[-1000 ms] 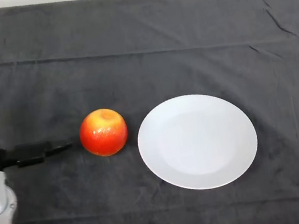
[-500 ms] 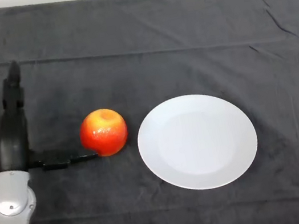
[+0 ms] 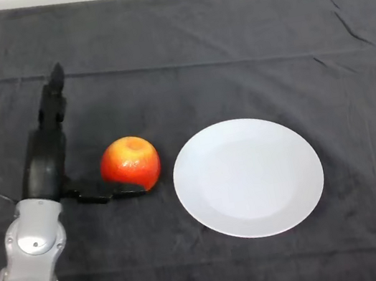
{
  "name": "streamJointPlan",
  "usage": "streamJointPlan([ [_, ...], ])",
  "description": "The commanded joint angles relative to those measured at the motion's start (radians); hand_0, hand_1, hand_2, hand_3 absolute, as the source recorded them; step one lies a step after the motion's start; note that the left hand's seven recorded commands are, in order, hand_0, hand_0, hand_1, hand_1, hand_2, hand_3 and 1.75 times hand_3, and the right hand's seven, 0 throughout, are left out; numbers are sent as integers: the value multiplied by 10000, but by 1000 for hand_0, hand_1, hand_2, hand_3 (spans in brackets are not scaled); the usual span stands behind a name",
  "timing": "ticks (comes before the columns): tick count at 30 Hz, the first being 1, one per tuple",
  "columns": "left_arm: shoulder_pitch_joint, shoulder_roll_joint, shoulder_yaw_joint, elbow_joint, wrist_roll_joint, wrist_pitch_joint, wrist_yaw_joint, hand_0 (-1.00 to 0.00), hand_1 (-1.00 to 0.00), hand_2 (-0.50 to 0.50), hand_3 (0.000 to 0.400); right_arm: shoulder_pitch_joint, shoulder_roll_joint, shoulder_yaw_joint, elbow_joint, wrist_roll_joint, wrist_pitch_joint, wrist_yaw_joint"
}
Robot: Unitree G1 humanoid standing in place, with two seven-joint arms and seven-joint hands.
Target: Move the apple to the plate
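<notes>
Apple (image 3: pixel 130 165) sits on the cloth just left of the white plate (image 3: pixel 248 177), not on it. Left hand (image 3: pixel 45 165) beside the apple, fingers straight and released, thumb reaching under its near side. Wrap the fingers over the far side before lifting. Thumb-apple contact is hard to make out.

A red apple (image 3: pixel 130 165) with orange-yellow top, a plain white plate (image 3: pixel 248 176), dark charcoal cloth (image 3: pixel 231 53), black hand (image 3: pixel 46 162) on silver-grey arm (image 3: pixel 31 263).
</notes>
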Motion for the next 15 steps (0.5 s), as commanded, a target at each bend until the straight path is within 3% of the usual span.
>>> streamJointPlan([
  [1,-342,-101,-241,342,232,193,-51,0,0,0,0,1210,1365,-115,984,170,621,57],
  [9,-368,-6,-519,490,459,752,-109,0,0,0,0,1210,1365,-116,984,169,621,56],
  [10,-385,3,-548,501,483,827,-112,-118,-212,47,85,1210,1365,-116,984,169,621,56],
  [11,-402,11,-573,508,504,898,-115,-600,-694,47,278,1210,1365,-117,984,169,621,56],
  [12,-417,17,-593,512,520,954,-116,-1000,-1000,0,400,1210,1365,-117,984,169,621,56],
  [15,-441,14,-660,507,576,1097,-84,-1000,-1000,0,400,1210,1365,-117,984,168,621,56],
])
